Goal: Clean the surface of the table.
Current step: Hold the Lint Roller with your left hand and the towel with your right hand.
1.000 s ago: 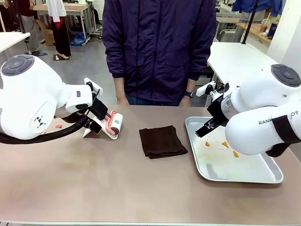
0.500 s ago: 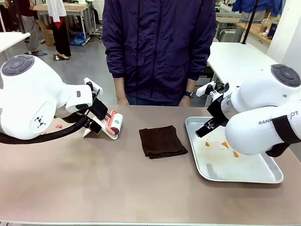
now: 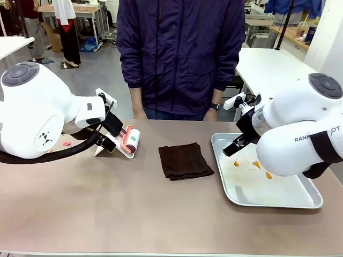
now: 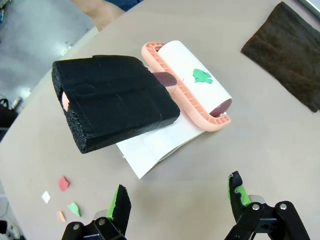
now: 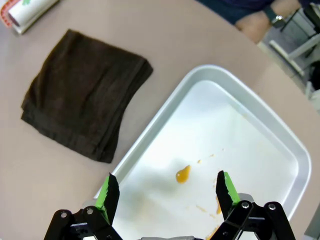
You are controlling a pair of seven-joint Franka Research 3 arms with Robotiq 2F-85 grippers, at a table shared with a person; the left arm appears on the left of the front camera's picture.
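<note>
The table point(image 3: 134, 214) has a brownish-taupe top. A folded dark brown cloth point(image 3: 185, 160) lies at its middle; the right wrist view has the cloth point(image 5: 82, 95) to the upper left. A pink lint roller point(image 3: 128, 142) with white paper lies at the left. In the left wrist view the lint roller point(image 4: 192, 85) rests on a white sheet, and a black foam block point(image 4: 115, 100) lies over its handle. My left gripper point(image 3: 110, 136) point(image 4: 178, 197) hovers open just short of it, holding nothing. My right gripper point(image 3: 236, 147) point(image 5: 166, 192) is open over the tray's left side.
A shiny metal tray point(image 3: 300, 201) with orange smears point(image 5: 183, 174) sits at the right. Small coloured paper scraps point(image 4: 62, 182) lie on the table at the far left. A person in a dark jacket point(image 3: 182, 53) stands at the far edge.
</note>
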